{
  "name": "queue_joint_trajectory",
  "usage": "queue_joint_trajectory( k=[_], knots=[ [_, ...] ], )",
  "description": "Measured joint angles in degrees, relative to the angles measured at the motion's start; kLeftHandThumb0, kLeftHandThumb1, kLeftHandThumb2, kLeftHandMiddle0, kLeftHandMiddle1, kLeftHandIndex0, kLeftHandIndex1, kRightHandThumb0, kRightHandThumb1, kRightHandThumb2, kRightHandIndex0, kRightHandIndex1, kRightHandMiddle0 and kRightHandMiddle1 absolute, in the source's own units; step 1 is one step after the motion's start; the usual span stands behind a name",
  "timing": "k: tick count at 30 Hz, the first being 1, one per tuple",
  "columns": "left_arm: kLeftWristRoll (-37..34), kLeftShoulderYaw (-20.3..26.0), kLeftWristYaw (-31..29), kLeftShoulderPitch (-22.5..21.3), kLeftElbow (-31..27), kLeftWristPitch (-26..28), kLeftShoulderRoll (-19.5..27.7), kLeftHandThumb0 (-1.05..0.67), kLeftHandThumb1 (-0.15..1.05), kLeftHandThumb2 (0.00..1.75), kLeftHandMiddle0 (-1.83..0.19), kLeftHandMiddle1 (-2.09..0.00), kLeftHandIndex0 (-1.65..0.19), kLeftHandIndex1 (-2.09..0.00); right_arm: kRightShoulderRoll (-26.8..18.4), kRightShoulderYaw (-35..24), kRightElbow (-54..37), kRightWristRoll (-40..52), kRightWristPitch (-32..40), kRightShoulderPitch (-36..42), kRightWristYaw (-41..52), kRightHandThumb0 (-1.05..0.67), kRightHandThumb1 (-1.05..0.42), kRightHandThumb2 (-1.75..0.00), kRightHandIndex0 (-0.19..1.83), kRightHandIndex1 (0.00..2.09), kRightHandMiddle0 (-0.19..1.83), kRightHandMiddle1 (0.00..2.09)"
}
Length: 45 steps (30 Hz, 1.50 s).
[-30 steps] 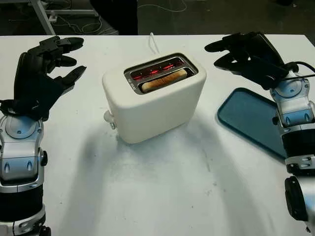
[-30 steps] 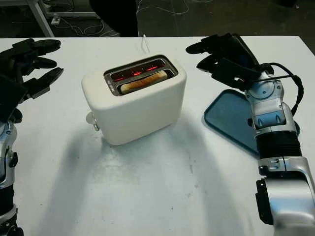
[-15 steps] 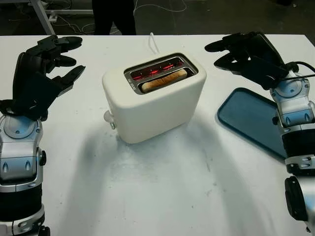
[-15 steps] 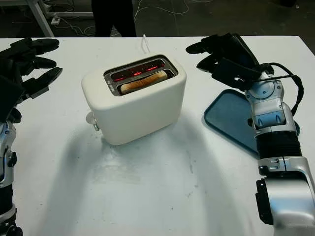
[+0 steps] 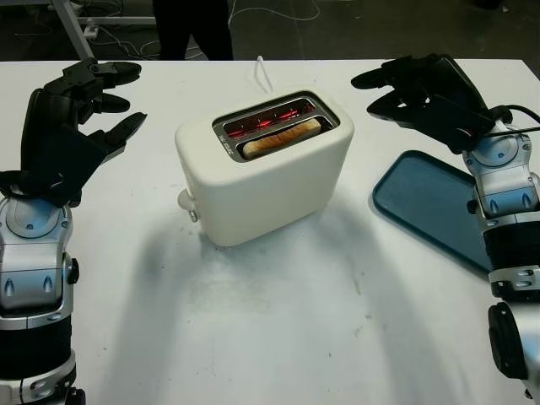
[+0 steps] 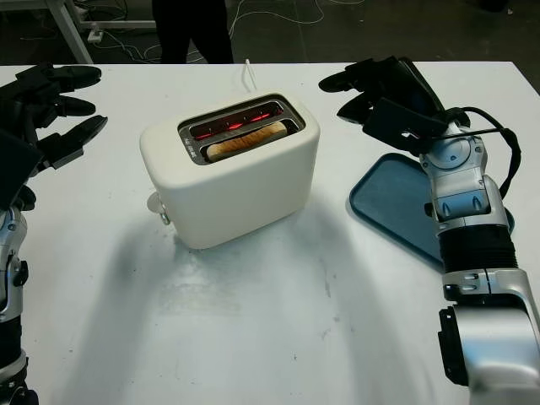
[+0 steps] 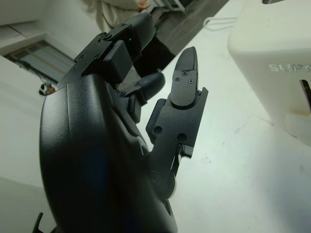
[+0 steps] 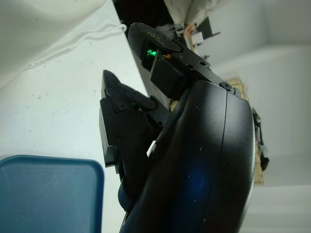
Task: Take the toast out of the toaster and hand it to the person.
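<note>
Barely anything's changing since a moment ago: the left hand [image 5: 72,126] is still hovering open beside the toaster [image 5: 263,169], nothing in it. The toast [image 5: 283,137] is sitting down in the front slot, elements glowing red, so extraction isn't starting yet. The right hand [image 5: 422,89] is hanging open above the blue tray [image 5: 426,207]. The person [image 6: 190,29] is mostly getting cut off at the table's far edge.

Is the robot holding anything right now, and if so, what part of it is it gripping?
Nothing is held. The left hand and the right hand are both open, in the air on either side of the toaster; the toast sits in its slot.
</note>
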Motion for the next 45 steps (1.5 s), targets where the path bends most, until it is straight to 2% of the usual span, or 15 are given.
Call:
queue_joint_trajectory(
  k=[11,16,22,28,31,36,45],
  knots=[
    [-0.33,-0.07,0.0,-0.01,0.13,0.01,-0.17,-0.14,0.82,0.35,-0.29,-1.14,-0.47,-0.53,0.01,-0.01,-1.35,0.09,2.45,0.0,0.01,-0.04,-0.92,-0.12,0.97,0.46,1.0,0.04],
    [-0.5,-0.07,0.0,-0.01,0.14,0.02,-0.29,-0.15,0.81,0.36,-0.27,-1.16,-0.45,-0.57,0.01,0.0,-1.35,0.1,2.4,0.01,-0.11,-0.23,-0.92,-0.39,0.92,0.43,0.98,0.02],
    [-0.46,-0.07,0.0,-0.01,0.14,0.03,-0.27,-0.15,0.81,0.38,-0.27,-1.17,-0.43,-0.61,0.02,0.0,-1.6,-0.24,2.49,0.01,-0.78,-0.36,-0.92,-0.67,0.95,0.42,1.01,0.03],
    [-0.47,-0.07,0.01,0.0,0.06,0.11,-0.42,-0.14,0.8,0.39,-0.26,-1.17,-0.41,-0.64,0.09,-0.07,-0.98,0.18,1.38,0.01,-0.86,-0.55,-0.92,-0.85,0.98,0.42,1.02,0.03],
    [-0.46,-0.07,0.01,0.0,0.07,0.08,-0.43,-0.14,0.8,0.4,-0.27,-1.18,-0.41,-0.66,0.16,-0.15,-0.1,0.6,0.99,0.01,-1.08,-0.6,-0.92,-0.87,0.99,0.42,1.02,0.03],
    [-0.48,-0.07,0.01,0.0,-0.07,0.14,-0.44,-0.13,0.81,0.41,-0.25,-1.17,-0.38,-0.68,0.16,-0.16,0.18,0.62,0.99,0.02,-1.45,-0.55,-0.92,-0.8,0.99,0.42,1.02,0.03],
    [-0.49,-0.06,0.0,0.0,-0.13,0.15,-0.44,-0.14,0.8,0.41,-0.25,-1.18,-0.37,-0.71,0.31,-0.3,0.55,0.88,0.76,0.02,-1.52,-0.55,-0.92,-0.8,1.0,0.43,1.03,0.02]
  ],
)
